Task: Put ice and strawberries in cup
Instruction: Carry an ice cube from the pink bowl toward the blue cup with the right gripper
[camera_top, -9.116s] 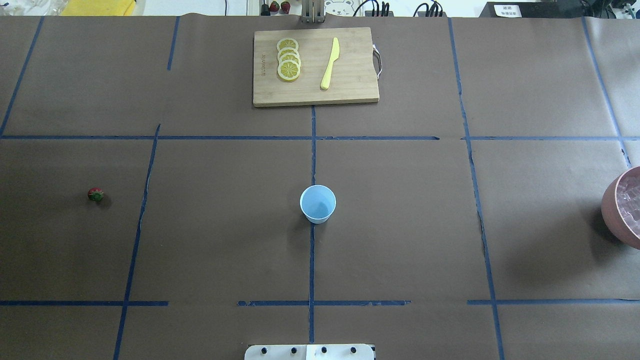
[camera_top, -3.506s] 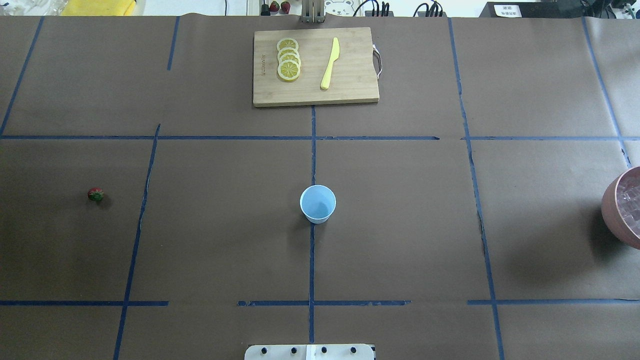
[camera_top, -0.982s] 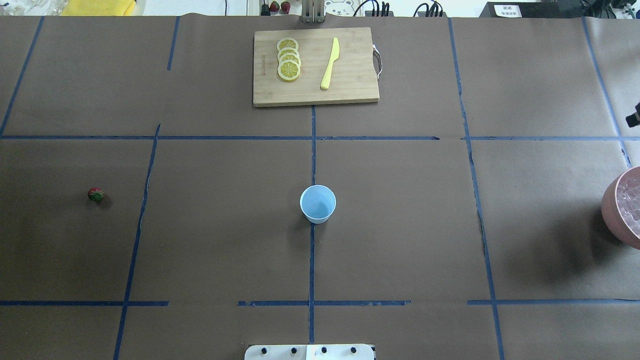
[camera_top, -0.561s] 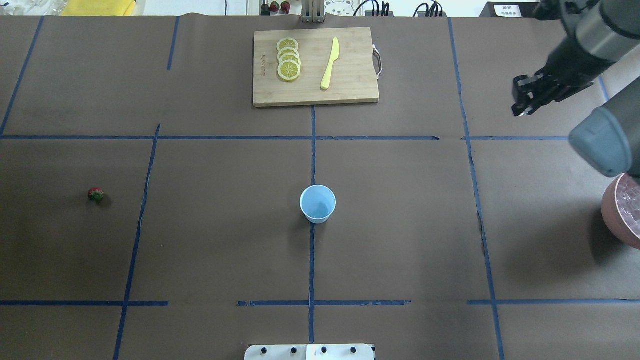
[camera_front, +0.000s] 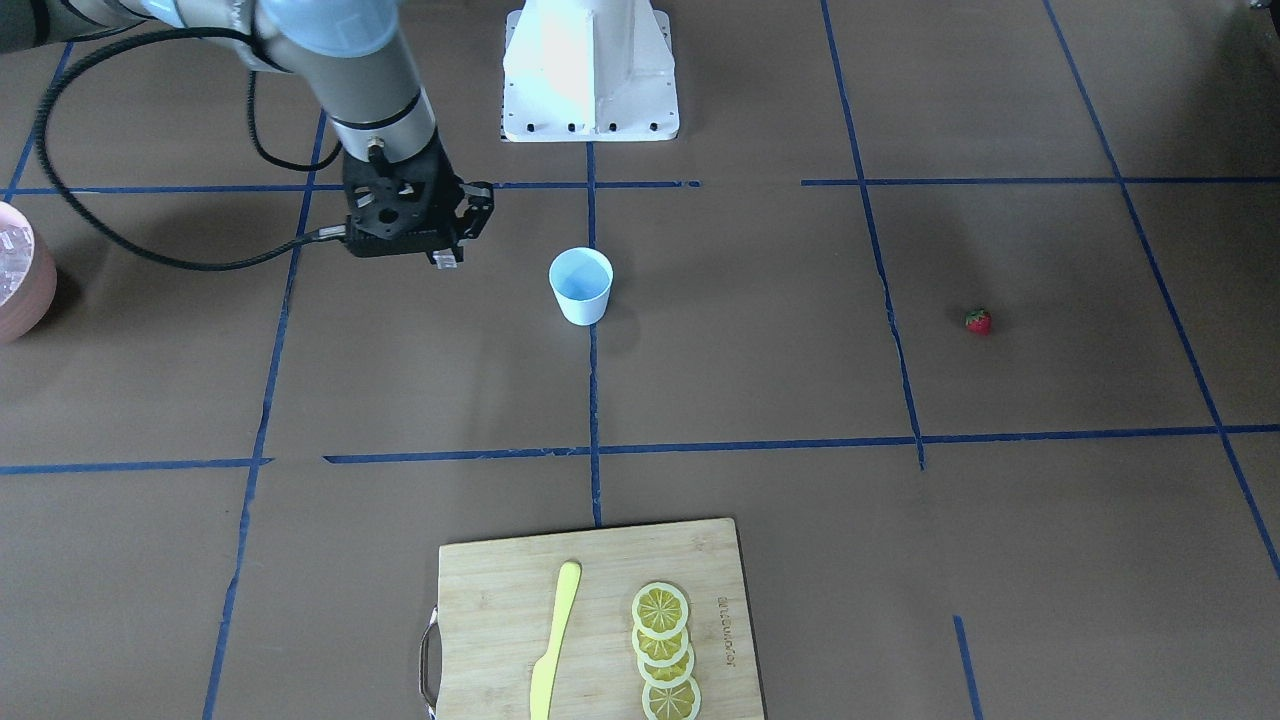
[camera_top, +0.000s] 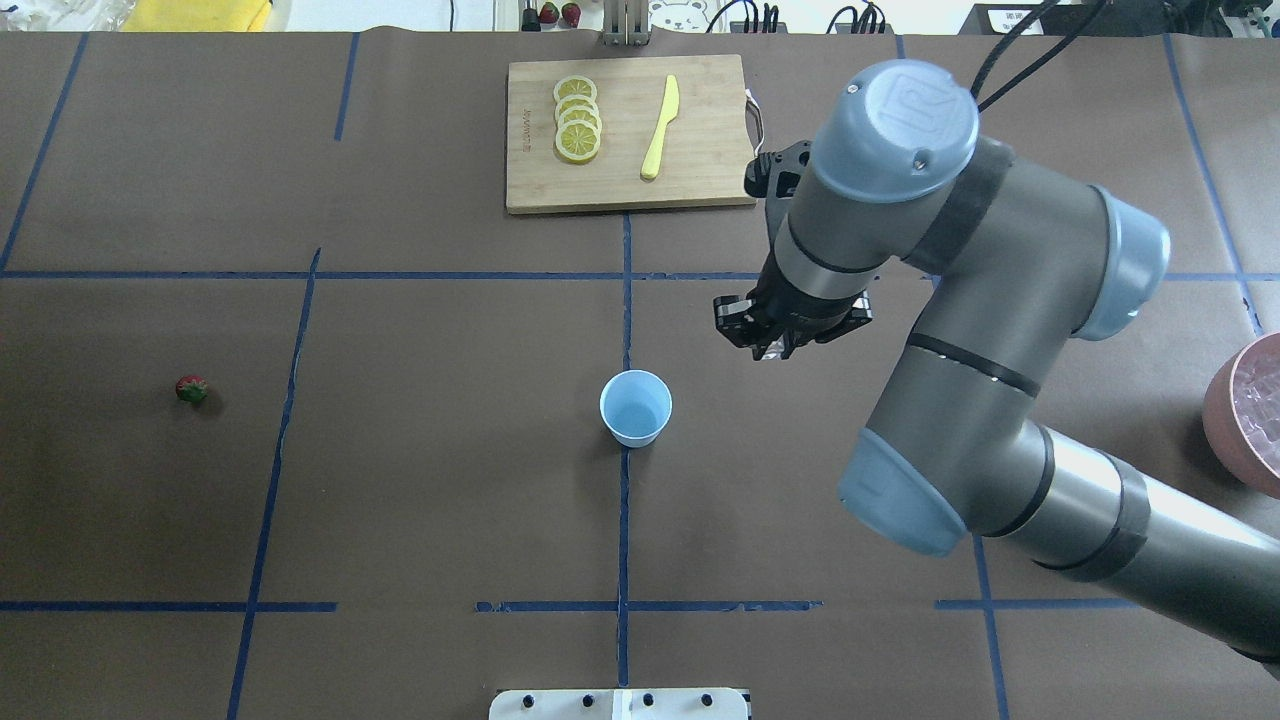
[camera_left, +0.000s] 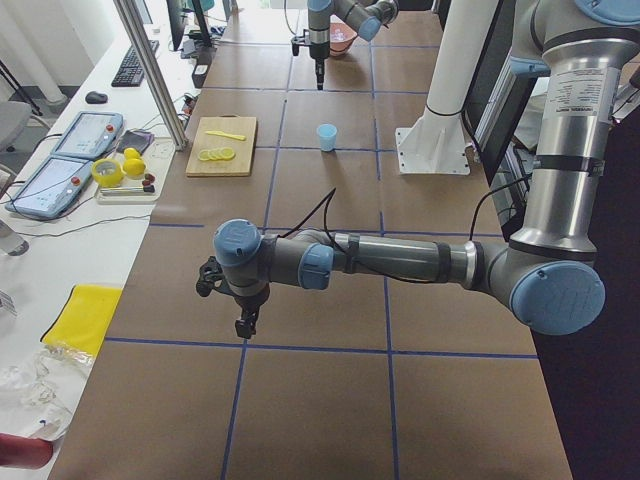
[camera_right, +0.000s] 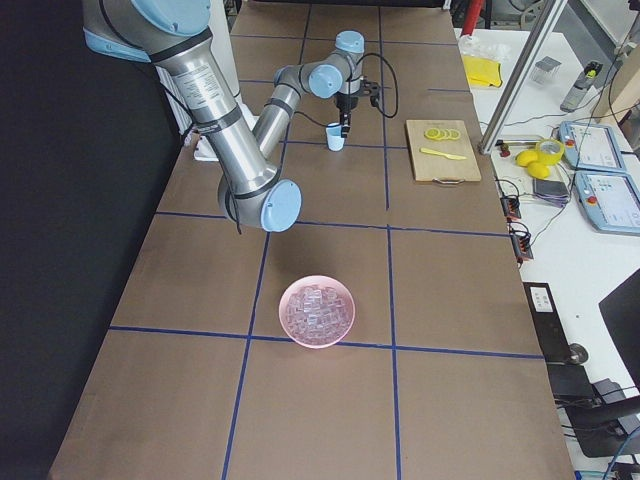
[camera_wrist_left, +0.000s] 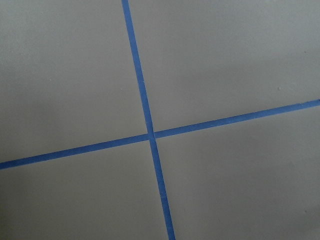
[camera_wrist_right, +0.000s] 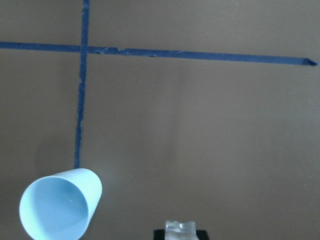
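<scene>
The right gripper (camera_top: 776, 348) pinches a clear ice cube (camera_wrist_right: 180, 229) above the worktop (camera_top: 450, 480), just beside the empty cup (camera_top: 635, 407) (not over its rim). The strawberry (camera_top: 191, 389) lies well apart. How wide the left gripper (camera_left: 243, 325) stands, I cannot tell.

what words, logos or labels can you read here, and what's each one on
"R"-like logo, not fully legible: on the blue arm cap.
Engraved brand along the board edge: too small to read.
Print on the white label beyond the table's far edge: blurred, unreadable.
Cup: no text visible.
</scene>
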